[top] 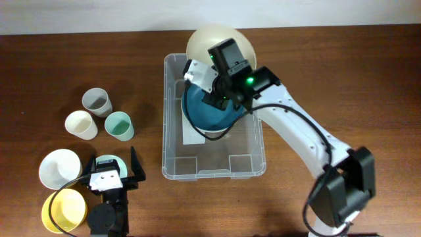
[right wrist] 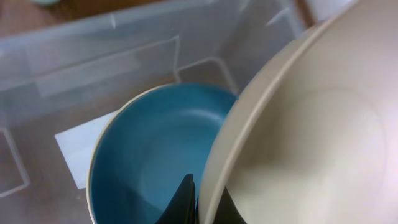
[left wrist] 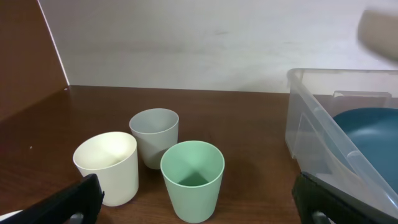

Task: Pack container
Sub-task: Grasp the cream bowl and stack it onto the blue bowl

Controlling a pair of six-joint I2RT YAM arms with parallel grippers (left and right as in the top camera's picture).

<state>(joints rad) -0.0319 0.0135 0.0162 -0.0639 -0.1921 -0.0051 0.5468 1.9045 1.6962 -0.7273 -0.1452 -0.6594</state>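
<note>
On brown table (top: 52, 59), clear rimmed container (top: 210, 168)

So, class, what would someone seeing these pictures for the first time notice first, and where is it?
The big cream bowl stands out first, held over the far end of the clear container in mid-table, its rim pinched in the right arm's shut jaws. Beneath it a blue bowl already lies inside the container. At left, a grey cup, a cream cup and a green cup stand clustered.
</note>
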